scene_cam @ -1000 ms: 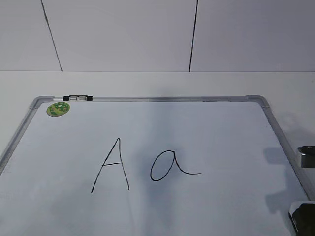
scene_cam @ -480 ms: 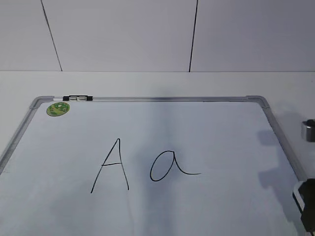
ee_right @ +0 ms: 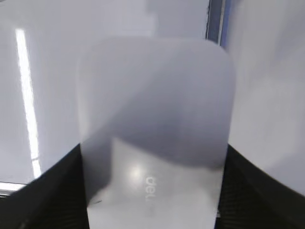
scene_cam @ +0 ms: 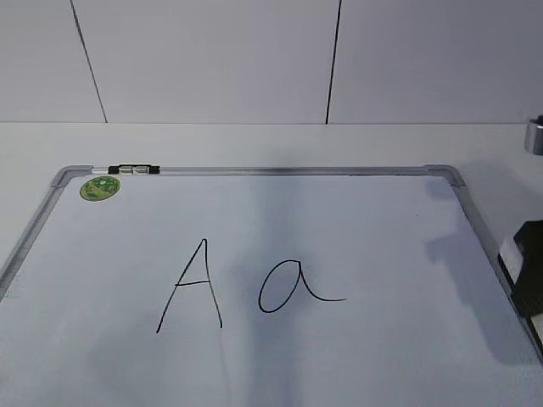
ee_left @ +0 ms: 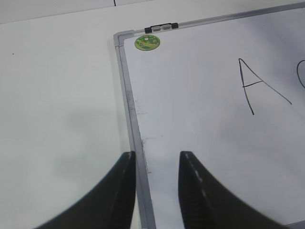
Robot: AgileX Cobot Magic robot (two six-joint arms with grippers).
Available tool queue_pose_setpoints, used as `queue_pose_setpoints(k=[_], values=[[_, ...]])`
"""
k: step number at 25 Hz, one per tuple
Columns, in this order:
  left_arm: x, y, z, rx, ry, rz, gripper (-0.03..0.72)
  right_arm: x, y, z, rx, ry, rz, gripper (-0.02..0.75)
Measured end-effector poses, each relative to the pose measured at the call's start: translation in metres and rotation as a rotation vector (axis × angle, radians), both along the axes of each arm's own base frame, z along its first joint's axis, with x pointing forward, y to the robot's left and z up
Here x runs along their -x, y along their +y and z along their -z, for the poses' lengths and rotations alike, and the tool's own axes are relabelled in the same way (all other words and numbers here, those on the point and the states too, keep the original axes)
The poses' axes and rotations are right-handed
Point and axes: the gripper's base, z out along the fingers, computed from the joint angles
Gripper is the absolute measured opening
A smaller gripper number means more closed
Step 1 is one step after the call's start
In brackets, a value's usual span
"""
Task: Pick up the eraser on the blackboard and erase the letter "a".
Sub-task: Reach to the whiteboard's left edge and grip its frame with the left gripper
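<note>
The whiteboard (scene_cam: 365, 229) lies flat, with an uppercase "A" (scene_cam: 195, 284) and the letter "a" (scene_cam: 290, 287) near its middle. My right gripper (ee_right: 152, 164) is shut on the eraser (ee_right: 155, 129), one black finger against each long side. The eraser's white top with small grey text fills the right wrist view. In the exterior view the eraser (scene_cam: 524, 267) hangs at the far right edge, beside the board's right frame and well right of the "a". My left gripper (ee_left: 156, 160) is open and empty, straddling the board's left frame (ee_left: 131, 119).
A round green sticker (scene_cam: 99, 187) and a small black-and-silver clip (scene_cam: 134, 170) sit at the board's far left corner; both show in the left wrist view, sticker (ee_left: 147, 42) and clip (ee_left: 161, 27). White table surrounds the board; a panelled wall stands behind.
The eraser and my right gripper have moved up the right edge of the exterior view, from the bottom right corner to mid-height. The left arm, letters and board are unchanged.
</note>
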Motion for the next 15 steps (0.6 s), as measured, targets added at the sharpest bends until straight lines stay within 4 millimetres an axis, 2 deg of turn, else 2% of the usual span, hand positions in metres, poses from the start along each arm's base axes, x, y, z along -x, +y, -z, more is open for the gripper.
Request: queue_pose_setpoints(k=[6, 15], values=[[0.000, -0.003, 0.000, 0.030, 0.000, 0.020, 0.235, -0.003, 0.004, -0.008, -0.036, -0.017, -0.013, 0.554], [0.001, -0.012, -0.004, 0.126, -0.013, 0.080, 0.235, -0.002, 0.004, -0.008, -0.038, -0.016, -0.032, 0.554]])
